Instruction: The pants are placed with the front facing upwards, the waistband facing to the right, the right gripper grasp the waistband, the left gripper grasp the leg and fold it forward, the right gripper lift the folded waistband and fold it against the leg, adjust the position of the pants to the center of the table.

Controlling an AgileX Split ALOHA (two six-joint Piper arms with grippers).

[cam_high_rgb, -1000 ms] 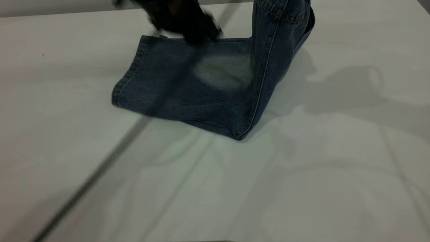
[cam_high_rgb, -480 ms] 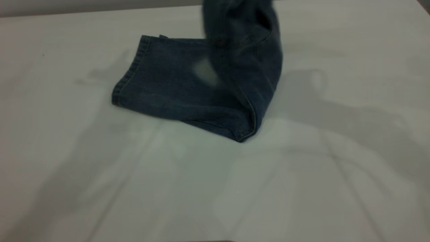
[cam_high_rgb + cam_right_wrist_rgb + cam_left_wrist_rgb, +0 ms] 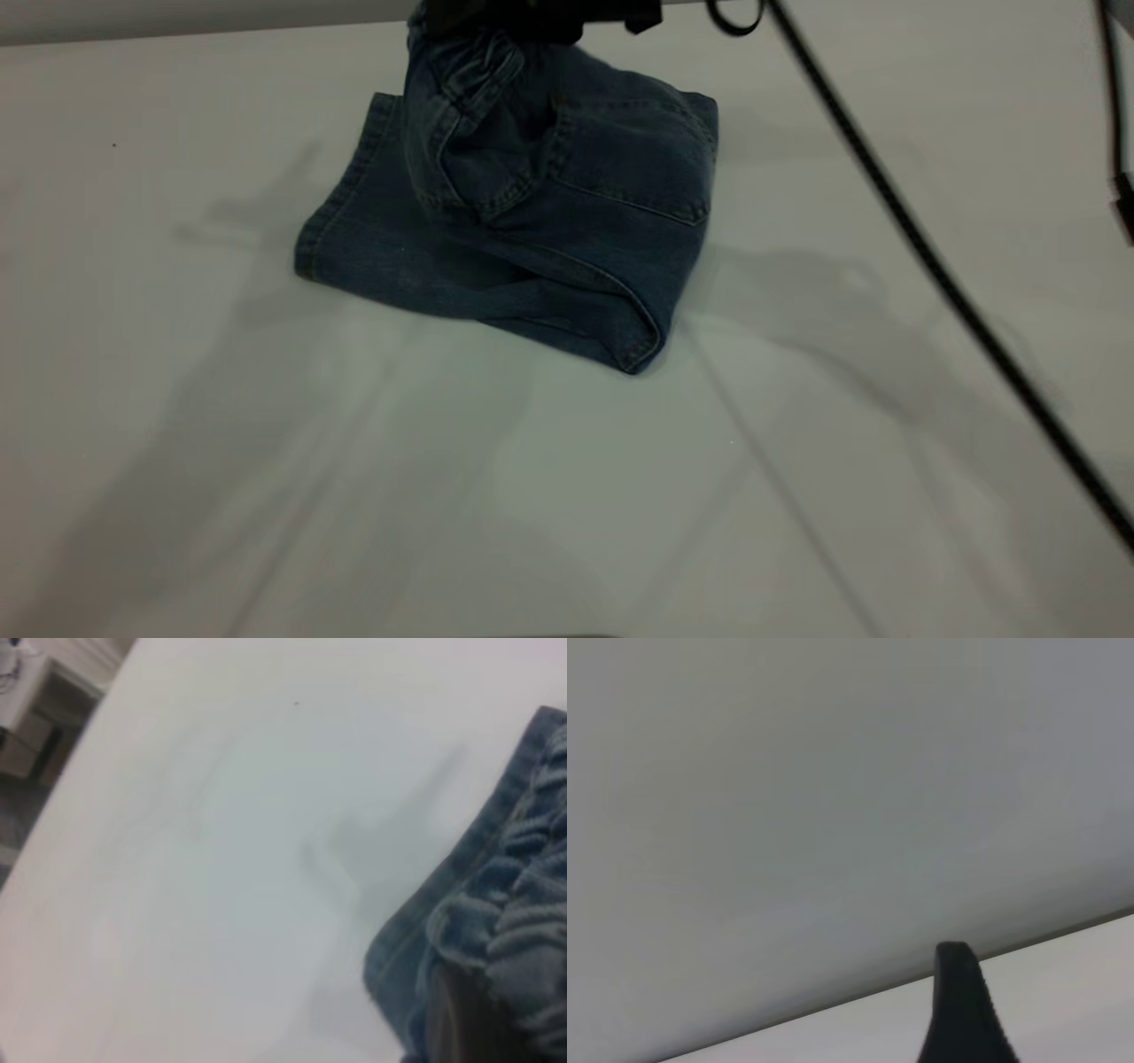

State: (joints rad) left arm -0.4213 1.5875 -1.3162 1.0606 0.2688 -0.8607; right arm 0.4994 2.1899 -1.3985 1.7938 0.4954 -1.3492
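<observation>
- One pair of pants (image 3: pixel 532 221) is lying folded on the table (image 3: pixel 266 487).
- The right gripper (image 3: pixel 523 13) is pinching the waistband (image 3: pixel 461 66), holding it above the legs.
- One left gripper finger (image 3: pixel 961 1010) is showing; its opening is unclear.

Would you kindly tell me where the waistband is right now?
In the exterior view the waistband hangs bunched at the top centre, held up by the right gripper above the folded pants at the table's far side.

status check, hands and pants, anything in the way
Right hand holding waistband over the legs. Left hand off the pants. Black cable crosses table.
</observation>
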